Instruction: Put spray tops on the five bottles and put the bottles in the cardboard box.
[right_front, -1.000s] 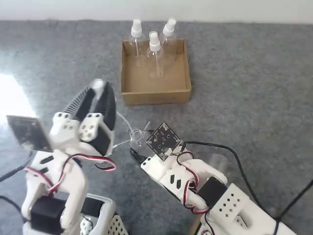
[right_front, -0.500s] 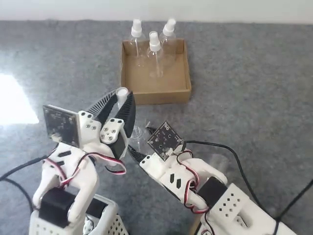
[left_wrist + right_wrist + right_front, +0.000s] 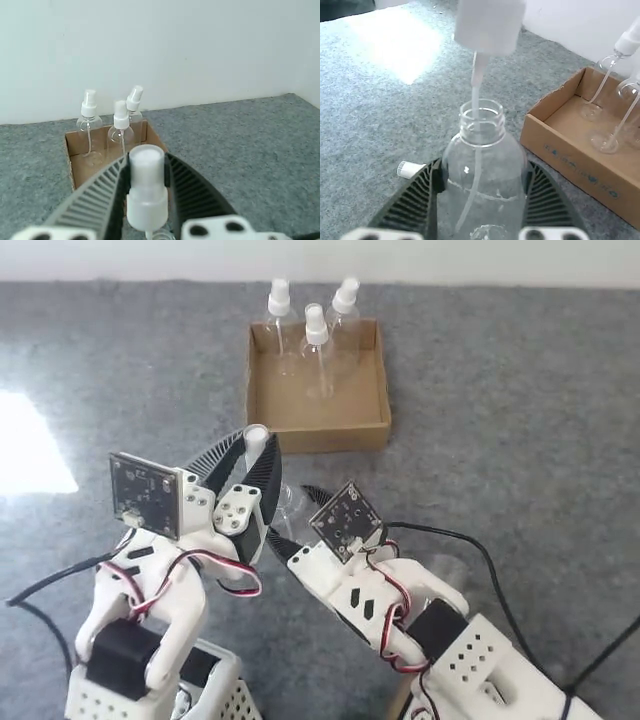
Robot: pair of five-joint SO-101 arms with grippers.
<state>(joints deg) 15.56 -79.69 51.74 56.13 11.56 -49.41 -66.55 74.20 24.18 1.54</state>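
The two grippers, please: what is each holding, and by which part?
The left gripper grips a spray top by its white head; the right gripper clamps the open bottle around its body.

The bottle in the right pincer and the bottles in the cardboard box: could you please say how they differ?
The bottle in the right pincer has an open neck, only the spray top's tube dipping in; the bottles in the cardboard box wear seated tops. The held bottle is outside the box; the others stand inside. All are clear.
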